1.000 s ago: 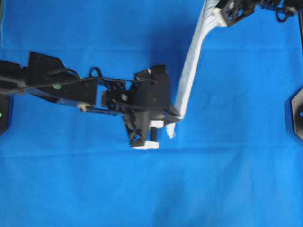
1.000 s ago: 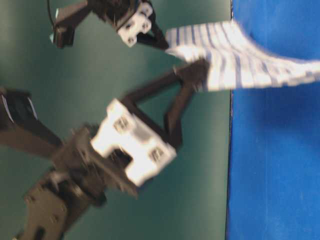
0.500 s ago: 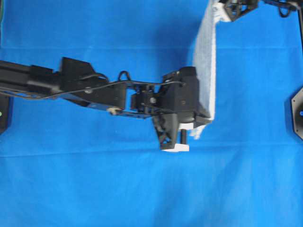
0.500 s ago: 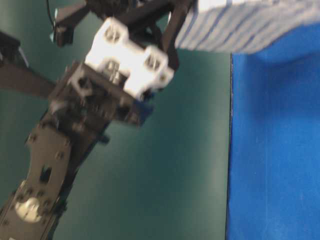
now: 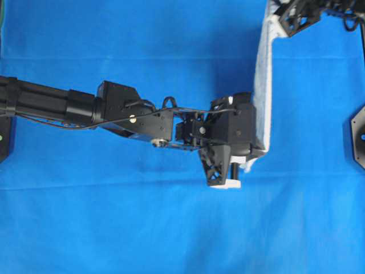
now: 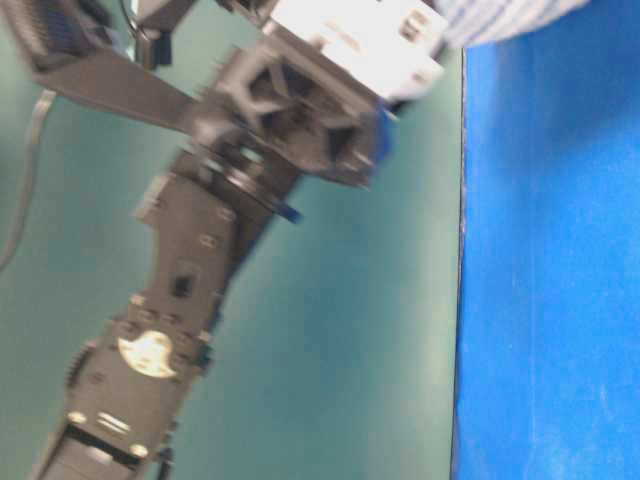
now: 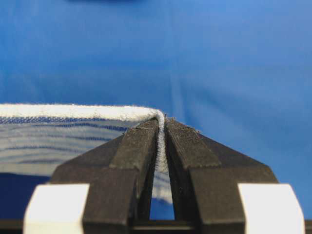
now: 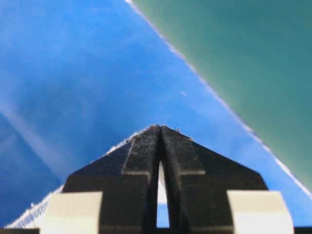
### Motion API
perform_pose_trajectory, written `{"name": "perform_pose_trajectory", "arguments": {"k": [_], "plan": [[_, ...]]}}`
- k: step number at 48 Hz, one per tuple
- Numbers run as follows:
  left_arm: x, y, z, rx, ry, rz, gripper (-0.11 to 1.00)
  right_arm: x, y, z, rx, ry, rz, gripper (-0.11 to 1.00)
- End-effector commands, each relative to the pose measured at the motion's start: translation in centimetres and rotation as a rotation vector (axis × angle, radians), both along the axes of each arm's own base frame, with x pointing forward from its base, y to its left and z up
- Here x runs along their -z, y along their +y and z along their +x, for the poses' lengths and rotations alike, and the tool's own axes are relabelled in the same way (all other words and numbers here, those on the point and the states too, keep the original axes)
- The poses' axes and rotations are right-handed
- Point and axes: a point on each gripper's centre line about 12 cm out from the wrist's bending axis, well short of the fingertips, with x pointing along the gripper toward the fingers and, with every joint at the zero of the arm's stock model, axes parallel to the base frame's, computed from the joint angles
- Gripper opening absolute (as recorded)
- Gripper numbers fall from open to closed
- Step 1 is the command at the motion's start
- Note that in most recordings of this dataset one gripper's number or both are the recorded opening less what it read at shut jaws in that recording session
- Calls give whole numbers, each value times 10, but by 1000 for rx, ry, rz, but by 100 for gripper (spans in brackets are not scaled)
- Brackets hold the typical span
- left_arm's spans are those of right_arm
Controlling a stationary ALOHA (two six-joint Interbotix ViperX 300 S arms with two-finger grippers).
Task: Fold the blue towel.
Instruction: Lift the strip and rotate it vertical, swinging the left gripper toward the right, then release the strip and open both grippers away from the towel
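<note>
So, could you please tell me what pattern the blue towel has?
White with thin blue stripes; the blue towel shows it best in the left wrist view.

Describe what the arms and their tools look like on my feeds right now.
Both arms are matte black. The left arm has boxy links, a thin black cable looping along it, and a lattice bracket near the left tool. Each tool has black wedge fingers on white blocks; right tool.
</note>
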Motion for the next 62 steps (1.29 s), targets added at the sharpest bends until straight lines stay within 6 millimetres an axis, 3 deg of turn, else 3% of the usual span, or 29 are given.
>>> {"name": "perform_pose_trajectory", "arguments": {"k": [1, 13, 22, 41, 45, 52, 55, 62], "plan": [[-21, -2, -9, -8, -37, -24, 4, -7, -6, 23, -37, -43, -24, 0], [-1, 1, -46, -78, 1, -131, 4, 8, -11, 87, -128, -46, -19, 0], [12, 5, -72, -114, 19, -176, 4, 14, -12, 117, -162, -47, -19, 0], [19, 15, -80, -138, 37, -175, 5, 15, -12, 118, -161, -41, -16, 0], [20, 16, -80, -140, 40, -175, 14, 15, -12, 118, -165, -43, -20, 1], [19, 16, -81, -136, 46, -168, 43, 14, -11, 118, -174, -37, -27, 2], [16, 18, -83, -136, 53, -162, 58, 13, -9, 118, -190, -28, -38, 14], [1, 27, -94, -150, 101, -147, 75, 2, -2, 114, -228, -21, -76, 57]]}}
